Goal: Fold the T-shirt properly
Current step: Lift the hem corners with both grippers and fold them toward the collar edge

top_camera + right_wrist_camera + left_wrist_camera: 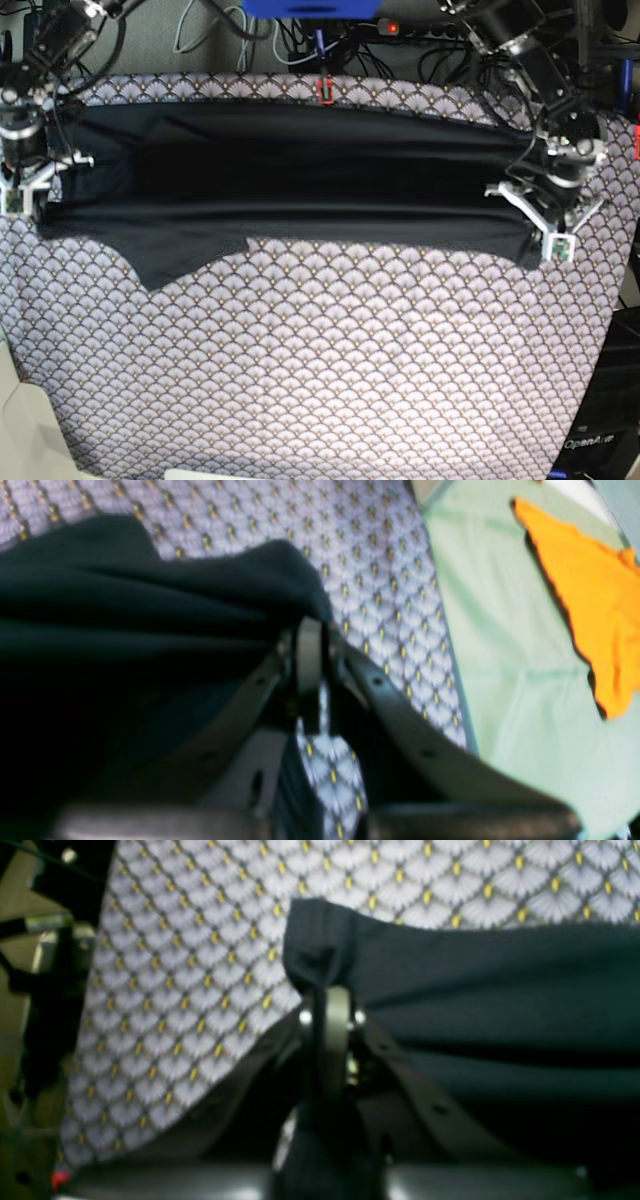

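Both grippers, left (327, 990) and right (310, 622), were clamped on the T-shirt (320, 180) near the tablecloth's (330, 360) far edge; uneven pulling could've skewed the fold.

Both wrist views are blurred, and the T-shirt (500, 990) runs past their frame edges.

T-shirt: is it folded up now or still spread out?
Partly folded. The T-shirt stretches in a long doubled band across the tablecloth, pinched by the left gripper and right gripper.
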### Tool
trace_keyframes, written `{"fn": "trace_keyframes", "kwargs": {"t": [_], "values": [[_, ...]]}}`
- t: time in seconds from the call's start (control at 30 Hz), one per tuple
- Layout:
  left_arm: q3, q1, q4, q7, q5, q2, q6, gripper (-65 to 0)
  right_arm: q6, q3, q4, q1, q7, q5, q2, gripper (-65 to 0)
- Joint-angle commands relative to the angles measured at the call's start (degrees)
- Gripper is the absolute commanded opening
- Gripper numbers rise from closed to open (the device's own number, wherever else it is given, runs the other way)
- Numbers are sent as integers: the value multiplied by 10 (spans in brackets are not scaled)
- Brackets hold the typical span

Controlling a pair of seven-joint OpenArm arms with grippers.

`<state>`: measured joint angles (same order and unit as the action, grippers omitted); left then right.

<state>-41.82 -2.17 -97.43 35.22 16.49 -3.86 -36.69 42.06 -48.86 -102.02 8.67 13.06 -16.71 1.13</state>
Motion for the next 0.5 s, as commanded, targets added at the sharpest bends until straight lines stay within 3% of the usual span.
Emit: {"fn": "trace_keyframes", "kwargs": {"t": [0.0, 0.17, 0.47], "values": [[-10, 4, -10, -12, 8, 7, 10, -650, -21, -8, -11, 7, -6, -5, -5, -650], [-17, -3, -10, -15, 9, 7, 2, -650, -21, -8, -11, 49, -10, -4, 14, -650], [-17, -33, -9, -15, 6, 6, 2, -650, -21, -29, -11, 90, -127, -4, 66, -650]]}}
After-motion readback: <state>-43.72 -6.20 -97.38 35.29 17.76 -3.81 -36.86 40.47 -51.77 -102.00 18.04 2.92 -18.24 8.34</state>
